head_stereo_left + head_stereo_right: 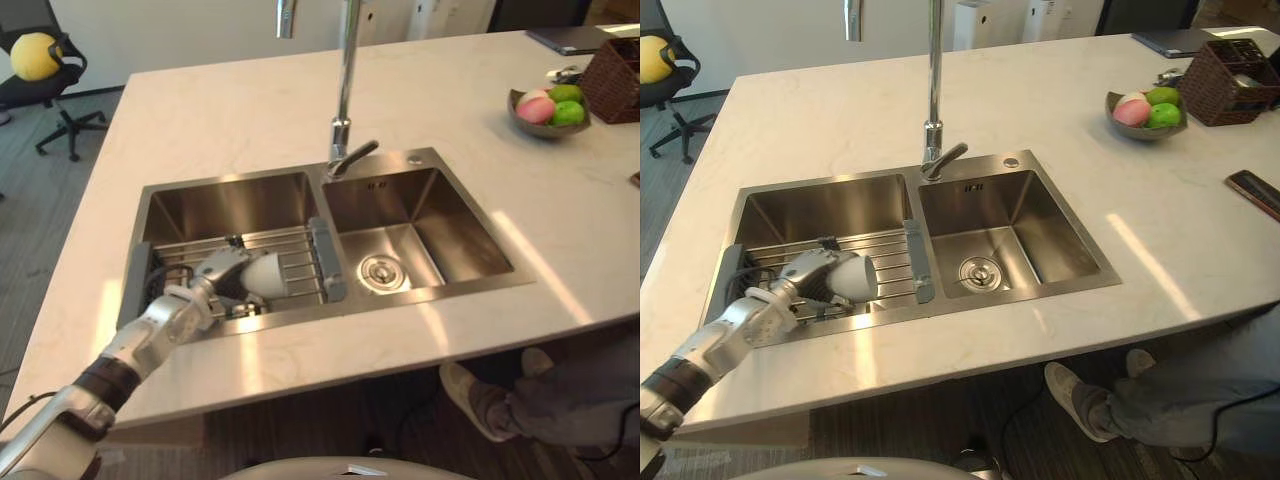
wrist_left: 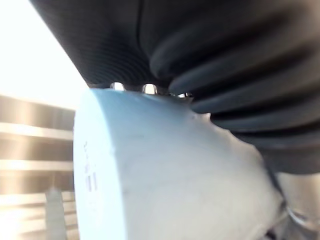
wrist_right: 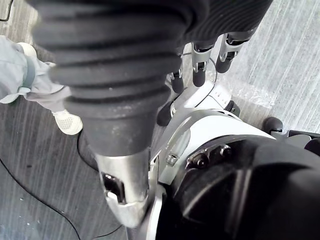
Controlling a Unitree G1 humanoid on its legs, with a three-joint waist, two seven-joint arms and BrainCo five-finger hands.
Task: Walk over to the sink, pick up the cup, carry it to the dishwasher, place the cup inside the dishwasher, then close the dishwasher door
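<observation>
From where I stand, the left hand is curled round the cup, held on its side over the wire rack in the sink's left basin. That smooth wall may slip on lifting, or the cup may catch the rack. The cup is plain white and slightly tapered. The right hand hangs with relaxed fingers.

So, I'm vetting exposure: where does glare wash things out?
Left eye view: bright streaks on the countertop before and right of the sink. Left wrist view: blown-out white patch beside the cup in the left hand. Right wrist view: nothing washed out.
</observation>
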